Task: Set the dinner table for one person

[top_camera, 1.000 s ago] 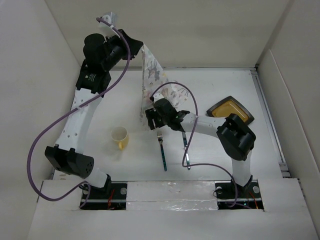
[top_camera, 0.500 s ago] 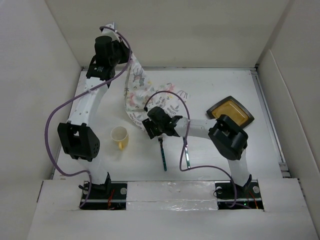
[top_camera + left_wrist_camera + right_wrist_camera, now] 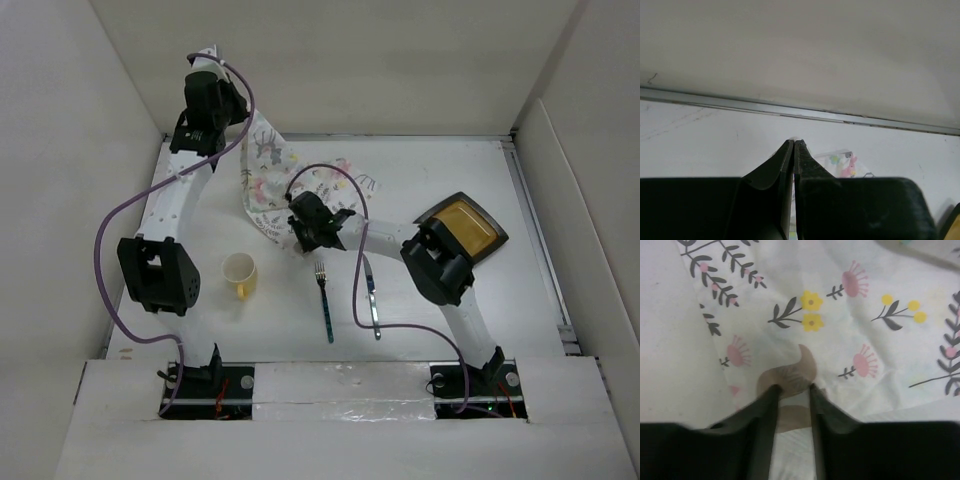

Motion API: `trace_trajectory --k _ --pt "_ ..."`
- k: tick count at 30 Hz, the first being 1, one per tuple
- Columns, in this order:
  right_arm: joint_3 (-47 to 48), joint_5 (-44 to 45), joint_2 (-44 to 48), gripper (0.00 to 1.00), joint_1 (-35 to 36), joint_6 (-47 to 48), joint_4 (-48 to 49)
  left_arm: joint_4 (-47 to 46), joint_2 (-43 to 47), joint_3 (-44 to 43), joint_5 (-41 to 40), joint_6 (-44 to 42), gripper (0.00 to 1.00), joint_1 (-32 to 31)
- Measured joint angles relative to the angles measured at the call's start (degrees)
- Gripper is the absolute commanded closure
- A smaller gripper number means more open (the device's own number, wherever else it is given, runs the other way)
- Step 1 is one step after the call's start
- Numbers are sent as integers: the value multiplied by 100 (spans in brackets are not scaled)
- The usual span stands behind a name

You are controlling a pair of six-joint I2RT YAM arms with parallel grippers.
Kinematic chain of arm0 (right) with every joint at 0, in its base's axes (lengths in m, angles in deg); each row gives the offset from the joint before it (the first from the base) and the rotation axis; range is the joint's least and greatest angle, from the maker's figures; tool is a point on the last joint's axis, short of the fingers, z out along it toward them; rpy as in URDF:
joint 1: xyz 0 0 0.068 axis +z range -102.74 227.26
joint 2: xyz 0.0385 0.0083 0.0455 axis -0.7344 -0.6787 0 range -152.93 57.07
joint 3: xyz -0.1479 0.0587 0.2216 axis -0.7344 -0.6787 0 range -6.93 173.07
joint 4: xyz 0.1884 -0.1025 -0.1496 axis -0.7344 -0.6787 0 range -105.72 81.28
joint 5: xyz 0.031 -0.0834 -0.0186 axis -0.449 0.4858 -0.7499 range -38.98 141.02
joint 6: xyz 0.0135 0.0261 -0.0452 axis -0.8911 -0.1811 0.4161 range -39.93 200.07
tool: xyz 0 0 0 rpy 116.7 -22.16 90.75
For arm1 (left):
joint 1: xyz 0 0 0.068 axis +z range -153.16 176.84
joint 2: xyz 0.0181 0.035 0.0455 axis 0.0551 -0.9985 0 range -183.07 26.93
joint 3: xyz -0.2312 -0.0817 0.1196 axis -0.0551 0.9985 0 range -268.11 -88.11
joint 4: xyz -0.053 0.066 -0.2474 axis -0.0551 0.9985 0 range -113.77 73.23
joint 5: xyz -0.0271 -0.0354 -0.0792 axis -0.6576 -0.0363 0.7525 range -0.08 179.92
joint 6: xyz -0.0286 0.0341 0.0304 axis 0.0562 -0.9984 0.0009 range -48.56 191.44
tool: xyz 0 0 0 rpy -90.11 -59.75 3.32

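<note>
Since one second ago, the cloth mat (image 3: 268,185) has dropped from a steep upright sheet to a slack drape. My left arm has swung toward the far-left corner, and my right elbow has shifted left.

1. My left claw (image 3: 794,143) has its fingers pressed together, clamped on the far corner of the mat. It holds that corner raised near the back wall panel.
2. The mat hangs from that corner down and to the right. Its lower part lies on the tabletop (image 3: 440,170).
3. A yellow mug (image 3: 240,275) stands upright, nearer my bases than the mat and apart from it.
4. My right claw (image 3: 792,386) sits low over the tabletop. Its fingers are narrowly apart and closing on a fold of the mat's near edge.
5. A fork (image 3: 324,300) lies just on my side of the right claw, with its tines toward the claw.
6. A second utensil (image 3: 372,300) lies beside the fork on the right, roughly parallel and not touching it.
7. A dark dish with a yellow centre (image 3: 462,228) sits right of centre, beside my right elbow.
8. The white tabletop spans the whole area below both arms, walled by white panels.
</note>
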Motion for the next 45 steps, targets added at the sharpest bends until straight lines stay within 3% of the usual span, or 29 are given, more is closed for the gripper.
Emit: trace_trajectory --k 3,5,11,14,15,20,25,30,31,32,34,35,37,38,42,45 --pt "195 74 -85 95 -144 -44 -212 -166 2 317 -35 13 100 4" --pt "197 138 -79 100 -299 -92 -286 -273 20 629 -57 72 100 9" --pt "-48 177 177 100 -1231 -151 -229 -306 22 1064 -79 323 100 9" --pt "-363 166 501 64 -1738 -166 -92 -354 103 1261 -122 398 100 9" --pt "-466 46 603 42 -1808 -155 -33 -361 144 1338 -164 413 100 9" --pt "-1062 -363 1233 35 -1709 -212 262 -356 278 1475 -262 457 100 9" --pt "-914 -470 785 35 -1172 -227 271 -413 632 1781 -210 476 100 9" --pt "-435 -7 396 35 -975 -260 7 -522 1088 2343 -153 479 100 9" --pt "-363 111 350 37 -968 -269 -68 -568 1182 2492 -146 483 100 9" --pt "-317 190 310 48 -970 -291 -125 -570 1268 2616 -140 494 100 9" --pt "-271 306 216 59 -975 -323 -168 -568 1375 2763 -116 509 100 9" --pt "-203 341 184 71 -977 -356 -219 -573 1405 2796 -105 516 100 9" --pt "-87 376 109 75 -994 -380 -282 -605 1462 2855 -83 522 100 9" --pt "-61 393 96 86 -1023 -387 -304 -612 1482 2874 -79 522 100 9" --pt "33 382 59 100 -1088 -389 -444 -662 1502 2907 -70 527 100 9" --pt "98 306 33 100 -1174 -378 -498 -662 1502 2924 -57 529 100 9"
